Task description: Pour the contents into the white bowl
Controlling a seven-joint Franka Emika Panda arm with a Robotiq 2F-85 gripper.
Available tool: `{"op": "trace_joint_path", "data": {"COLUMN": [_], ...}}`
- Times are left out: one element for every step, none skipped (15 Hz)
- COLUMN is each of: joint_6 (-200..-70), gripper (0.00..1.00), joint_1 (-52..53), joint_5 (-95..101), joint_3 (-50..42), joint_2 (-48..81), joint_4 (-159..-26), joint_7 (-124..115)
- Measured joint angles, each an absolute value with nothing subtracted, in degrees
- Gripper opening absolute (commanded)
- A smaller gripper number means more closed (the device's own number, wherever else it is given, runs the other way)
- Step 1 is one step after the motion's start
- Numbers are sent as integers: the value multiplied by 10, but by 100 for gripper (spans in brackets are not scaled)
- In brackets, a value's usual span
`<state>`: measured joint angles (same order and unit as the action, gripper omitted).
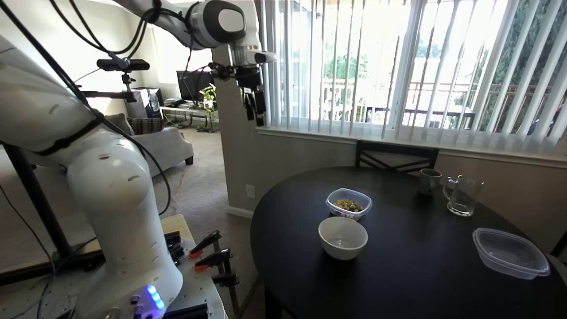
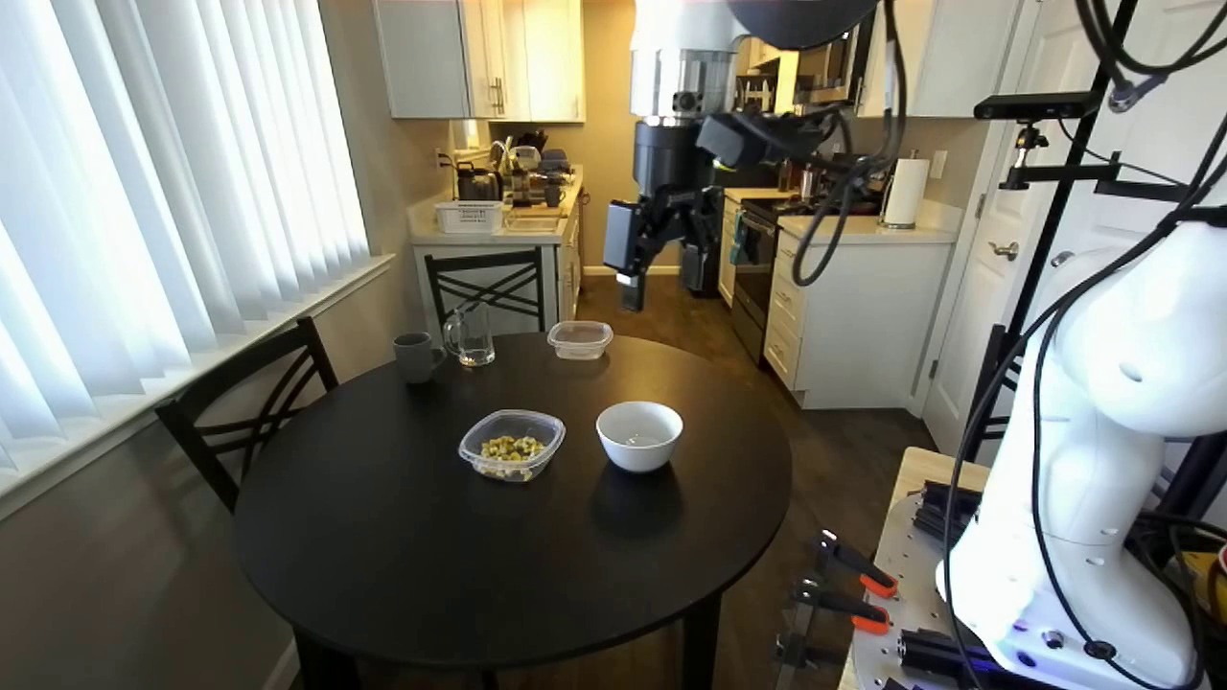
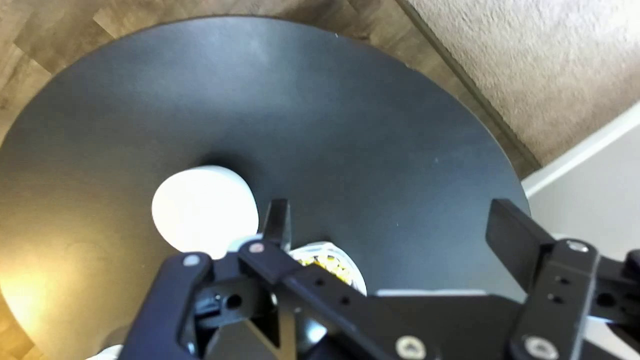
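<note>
The white bowl (image 1: 343,241) stands upright on the dark round table, with nothing visible inside. It also shows in an exterior view (image 2: 639,441) and in the wrist view (image 3: 202,210). The contents, brownish-yellow bits (image 2: 513,448), lie in a clear squarish plastic container (image 2: 548,431) beside the bowl. In the wrist view the bits (image 3: 331,265) are partly hidden behind a gripper finger. My gripper (image 3: 390,207) is open, its fingers wide apart with nothing between them. In both exterior views the gripper (image 2: 661,278) hangs high above table level, apart from the bowl and the container.
The round table (image 2: 383,575) also bears a grey mug (image 1: 429,181), a clear glass mug (image 1: 463,197) and a second clear plastic container (image 1: 511,254). Dark chairs (image 2: 259,412) stand at the table's edge. A wall and a window with vertical blinds (image 1: 398,66) border it.
</note>
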<state>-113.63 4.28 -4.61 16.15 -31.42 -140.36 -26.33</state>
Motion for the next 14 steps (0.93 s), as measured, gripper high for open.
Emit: {"op": "trace_joint_path", "data": {"joint_6": [-1179,-1222,-1266,-1310,-1351,-1391,-1427,-1463,-1493,-1521,-1544,-1562,-1572,-1577], "gripper": [100,100,100,100,100,100,100,100,100,100,100,100,100,100], "joint_1": [34,25,15,5,-3,-8,-11,-12,-11,-8,-1,9,19,27], "joint_5": [-46,-46,-46,-46,-46,-46,-46,-46,-46,-46,-46,-47,-53,-68], "joint_3": [159,155,151,145,139,132,123,114,106,98,87,75,63,52], "joint_2": [-285,-253,-218,-182,-147,-110,-72,-32,7,48,89,129,166,202], "joint_4": [-1397,-1391,-1387,-1383,-1380,-1376,-1370,-1361,-1350,-1334,-1315,-1293,-1269,-1245], "joint_7": [-281,-296,-310,-325,-341,-357,-374,-394,-415,-438,-462,-485,-504,-517]}}
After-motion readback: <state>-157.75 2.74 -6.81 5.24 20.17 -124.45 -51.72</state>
